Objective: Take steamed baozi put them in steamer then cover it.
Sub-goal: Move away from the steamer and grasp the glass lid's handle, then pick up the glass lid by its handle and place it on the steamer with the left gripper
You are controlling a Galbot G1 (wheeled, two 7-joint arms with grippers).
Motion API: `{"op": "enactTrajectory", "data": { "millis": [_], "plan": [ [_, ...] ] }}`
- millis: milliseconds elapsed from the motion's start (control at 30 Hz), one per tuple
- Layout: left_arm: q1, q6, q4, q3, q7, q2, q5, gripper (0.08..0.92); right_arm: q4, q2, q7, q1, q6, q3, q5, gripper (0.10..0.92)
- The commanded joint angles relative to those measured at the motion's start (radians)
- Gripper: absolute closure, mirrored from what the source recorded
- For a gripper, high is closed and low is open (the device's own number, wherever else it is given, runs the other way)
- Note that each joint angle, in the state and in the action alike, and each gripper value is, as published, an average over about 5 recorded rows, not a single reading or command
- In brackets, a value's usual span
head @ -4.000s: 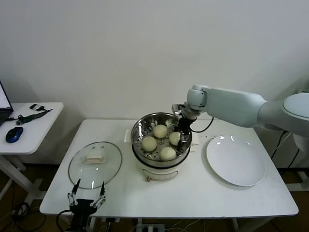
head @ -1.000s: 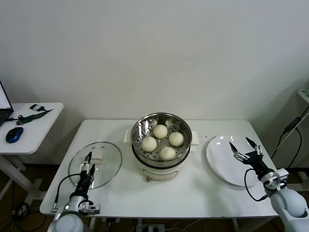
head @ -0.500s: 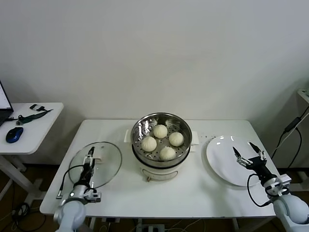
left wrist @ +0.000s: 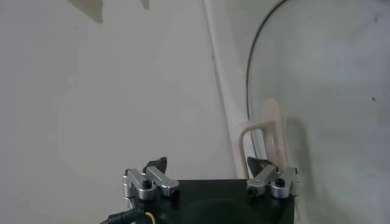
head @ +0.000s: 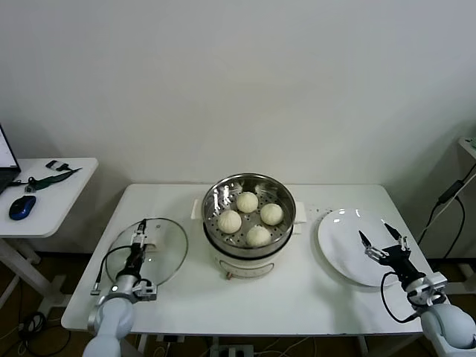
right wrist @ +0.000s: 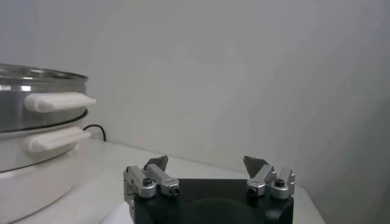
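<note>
1. Four buns (head: 250,218) sit inside the steamer (head: 249,192), at the middle of the white bench (head: 297,297); steamer uncovered.
2. Lid (head: 167,249) lies flat on the bench, left of the steamer and just beside it, white handle (head: 149,239) up.
3. Left tool (head: 137,236) over the lid near its handle, jaws spread, gripping nothing.
4. Right tool (head: 382,246) over the near right edge of the white plate (head: 346,238), jaws spread, empty.
5. Room: plain pale wall behind; small side table (head: 67,186) to the left carries a blue mouse (head: 22,206).
6. Left wrist view shows the lid's metal rim (left wrist: 251,79) and handle (left wrist: 263,131) close ahead of the left tool (left wrist: 210,165).
7. Right wrist view shows the steamer's (right wrist: 30,91) white side grips (right wrist: 58,101), seen side-on past the right tool (right wrist: 207,163).
</note>
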Motion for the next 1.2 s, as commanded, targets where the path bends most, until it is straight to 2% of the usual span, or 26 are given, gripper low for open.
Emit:
{"op": "enactTrajectory", "data": {
  "millis": [33, 200, 500, 667, 867, 1200],
  "plan": [
    [-0.027, -0.002, 0.042, 0.014, 0.002, 0.005, -0.026, 0.185, -0.011, 0.011, -0.008, 0.000, 0.005, 0.000, -0.038, 0.203],
    [-0.025, -0.006, 0.049, 0.013, 0.009, 0.008, -0.041, 0.285, -0.020, 0.018, -0.011, 0.004, 0.011, -0.002, -0.053, 0.203],
    [-0.013, -0.022, 0.031, 0.012, 0.013, 0.022, -0.072, 0.545, -0.035, 0.030, -0.018, 0.010, 0.022, 0.005, -0.077, 0.203],
    [0.013, -0.021, -0.021, 0.010, 0.022, 0.039, -0.102, 0.692, -0.033, 0.040, -0.020, 0.012, 0.024, 0.008, -0.082, 0.203],
    [0.105, -0.009, -0.212, -0.001, 0.056, 0.087, -0.185, 0.839, -0.048, 0.039, -0.025, 0.020, 0.030, 0.010, -0.084, 0.203],
    [0.341, 0.097, -0.615, -0.045, 0.112, 0.178, -0.324, 0.850, -0.077, 0.038, -0.027, 0.047, 0.039, 0.007, -0.094, 0.203]
  ]
}}
